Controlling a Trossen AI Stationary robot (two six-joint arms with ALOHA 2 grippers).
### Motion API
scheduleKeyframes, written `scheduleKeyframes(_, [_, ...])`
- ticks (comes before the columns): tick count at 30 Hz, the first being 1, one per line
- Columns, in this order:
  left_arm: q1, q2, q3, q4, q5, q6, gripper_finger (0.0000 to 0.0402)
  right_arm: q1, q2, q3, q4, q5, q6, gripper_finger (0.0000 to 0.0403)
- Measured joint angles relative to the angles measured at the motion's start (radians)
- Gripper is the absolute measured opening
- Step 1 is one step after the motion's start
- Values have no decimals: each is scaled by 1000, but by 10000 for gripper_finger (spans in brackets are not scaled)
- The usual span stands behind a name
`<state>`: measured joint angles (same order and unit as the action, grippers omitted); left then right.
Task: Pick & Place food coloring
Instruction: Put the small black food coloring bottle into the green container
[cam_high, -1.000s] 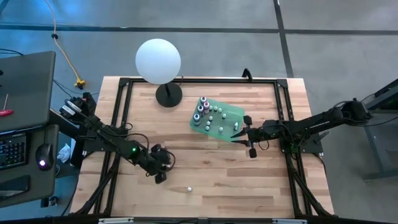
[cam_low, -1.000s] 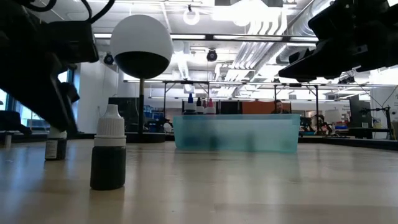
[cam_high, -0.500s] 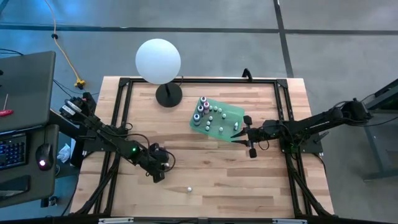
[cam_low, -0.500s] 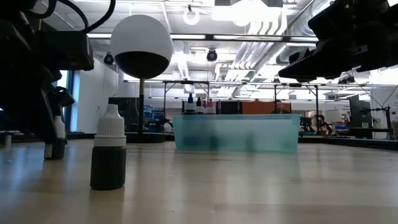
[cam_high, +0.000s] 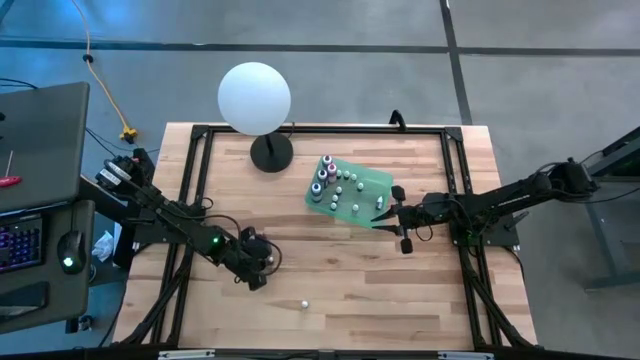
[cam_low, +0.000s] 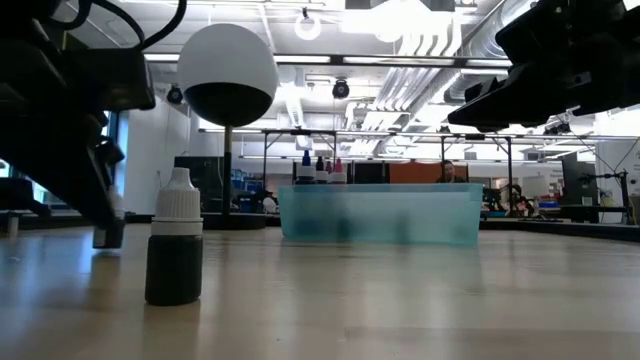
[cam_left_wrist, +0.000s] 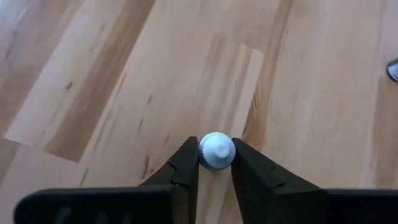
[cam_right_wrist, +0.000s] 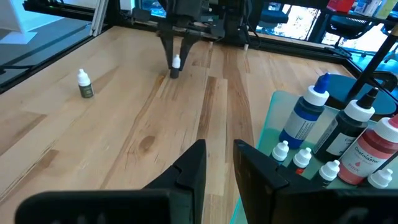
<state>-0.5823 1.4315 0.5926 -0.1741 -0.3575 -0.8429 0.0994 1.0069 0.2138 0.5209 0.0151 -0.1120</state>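
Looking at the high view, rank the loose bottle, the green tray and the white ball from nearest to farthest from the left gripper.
1. Loose bottle: standing alone on the wood, just off the left gripper, toward the table's front edge.
2. Green tray: across the table's middle, by the right gripper.
3. White ball: on its stand at the far edge.
The tray and ball are fairly close in distance; the tray looks slightly nearer.

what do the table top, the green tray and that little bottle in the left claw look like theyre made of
Table top: light wood planks with a smooth sealed finish; grain and seams show.
Green tray: probably translucent plastic; the low view shows light passing through its wall.
Small bottle in the left claw: likely soft plastic with a matte white ribbed cap; its body is hidden here.
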Motion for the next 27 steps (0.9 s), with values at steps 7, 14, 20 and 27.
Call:
scheduleKeyframes(7, [4,0,26,16,-137,1,64,0,0,0,0,0,0,73])
scheduleKeyframes(14, [169,0,193,31,-169,155,65,0,0,0,0,0,0,73])
scheduleKeyframes(20, [413,9,351,81,48,405,65,0,0,0,0,0,6,73])
scheduleKeyframes(27, [658,153,505,160,218,634,65,0,1,1,-38,0,8,73])
